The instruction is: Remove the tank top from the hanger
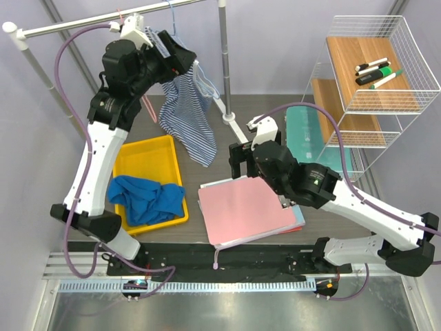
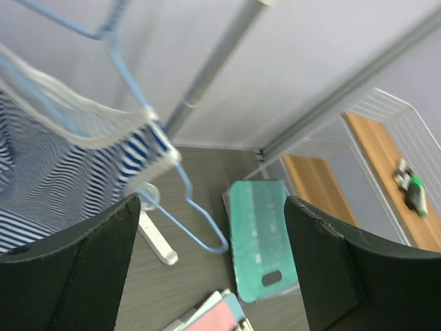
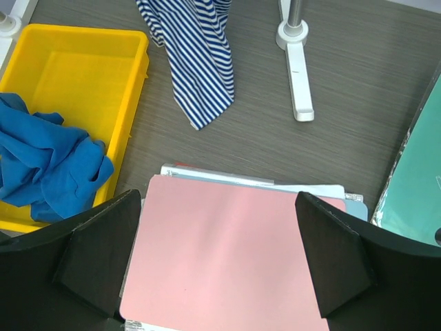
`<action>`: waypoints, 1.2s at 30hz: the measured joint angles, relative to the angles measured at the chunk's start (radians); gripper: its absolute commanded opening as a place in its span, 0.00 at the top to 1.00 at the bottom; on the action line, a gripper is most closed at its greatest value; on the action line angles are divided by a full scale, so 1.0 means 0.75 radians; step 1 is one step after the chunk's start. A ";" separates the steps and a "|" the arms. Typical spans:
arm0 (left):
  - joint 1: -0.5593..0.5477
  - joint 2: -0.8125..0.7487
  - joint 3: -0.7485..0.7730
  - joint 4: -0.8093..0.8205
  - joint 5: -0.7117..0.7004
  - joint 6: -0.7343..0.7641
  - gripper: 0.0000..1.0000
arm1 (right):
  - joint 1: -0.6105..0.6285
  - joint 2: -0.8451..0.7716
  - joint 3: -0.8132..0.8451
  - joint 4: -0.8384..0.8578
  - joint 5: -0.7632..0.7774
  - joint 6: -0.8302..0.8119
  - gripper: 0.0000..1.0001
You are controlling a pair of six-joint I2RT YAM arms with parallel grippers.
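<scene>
A blue-and-white striped tank top (image 1: 185, 114) hangs bunched from a light-blue wire hanger (image 1: 209, 86) on the white rail (image 1: 69, 26). In the left wrist view a white-edged strap (image 2: 96, 127) lies over the hanger's wire (image 2: 196, 207), with the striped cloth (image 2: 48, 172) at the left. My left gripper (image 1: 187, 61) is raised beside the hanger's shoulder, open and empty (image 2: 212, 203). My right gripper (image 1: 236, 162) is open and empty, well above the table, facing a pink folder (image 3: 227, 248). The top's lower tip (image 3: 196, 76) shows in the right wrist view.
A yellow bin (image 1: 148, 152) holds a blue cloth (image 1: 148, 196) at the front left. The pink folder (image 1: 244, 210) lies on a stack of papers. A teal board (image 1: 306, 134) lies right. The rack's post (image 1: 224, 55) and foot (image 3: 300, 89) stand behind. A wire shelf (image 1: 372, 69) holds markers.
</scene>
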 measured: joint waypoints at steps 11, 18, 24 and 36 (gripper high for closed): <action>0.174 0.104 -0.072 0.229 0.091 -0.082 0.27 | -0.008 -0.034 -0.054 0.075 -0.031 -0.067 0.00; 0.174 0.120 -0.109 0.329 0.104 -0.096 0.29 | -0.008 0.002 -0.054 0.087 -0.041 -0.095 0.00; 0.174 0.155 -0.121 0.384 0.101 -0.102 0.37 | -0.008 -0.011 -0.067 0.110 -0.041 -0.101 0.00; 0.174 0.296 -0.129 0.492 0.101 -0.104 0.48 | -0.009 -0.060 -0.090 0.113 -0.050 -0.100 0.00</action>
